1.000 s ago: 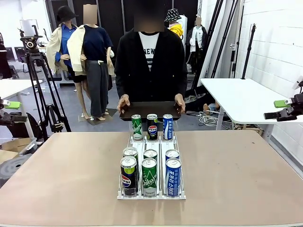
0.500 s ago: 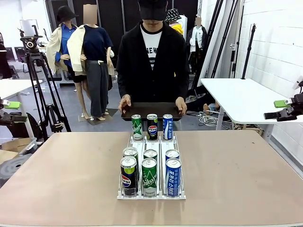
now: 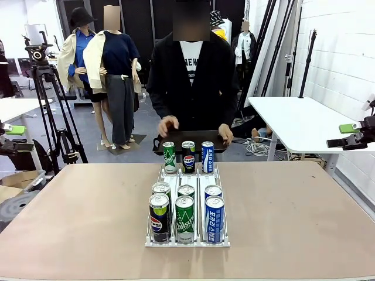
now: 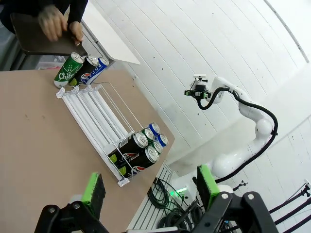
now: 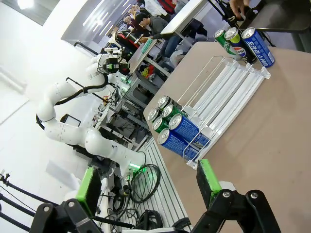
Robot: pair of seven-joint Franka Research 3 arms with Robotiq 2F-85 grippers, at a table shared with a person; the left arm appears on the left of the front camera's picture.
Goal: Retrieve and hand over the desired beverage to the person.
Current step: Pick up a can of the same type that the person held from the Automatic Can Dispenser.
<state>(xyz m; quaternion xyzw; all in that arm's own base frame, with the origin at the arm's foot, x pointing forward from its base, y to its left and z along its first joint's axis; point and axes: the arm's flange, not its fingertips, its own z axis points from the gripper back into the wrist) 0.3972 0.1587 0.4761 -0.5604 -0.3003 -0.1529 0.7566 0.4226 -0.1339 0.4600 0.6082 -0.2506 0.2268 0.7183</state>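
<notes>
The person (image 3: 190, 76), in a black open jacket over a white lettered T-shirt, stands at the far side holding a black tray (image 3: 193, 137). One hand (image 3: 168, 124) is raised off the tray's edge. A white wire rack (image 3: 193, 175) in the middle of the table holds a green can (image 3: 169, 157), a Pepsi can (image 3: 188, 156) and a blue can (image 3: 207, 156) at its far end, with several more cans (image 3: 184, 218) at its near end. My left gripper (image 4: 150, 187) is open and empty, far left of the table (image 3: 13, 136). My right gripper (image 5: 148, 182) is open and empty, far right (image 3: 351, 134).
The brown table (image 3: 76, 211) is bare on both sides of the rack. A camera tripod (image 3: 44, 88) stands behind at the left and a white side table (image 3: 299, 120) at the right. The rack's rails (image 4: 92, 111) run empty between the two groups of cans.
The person's hand on the picture's left has lifted off the tray's edge and the tray has shifted slightly. Both arms and all cans have stayed still.
</notes>
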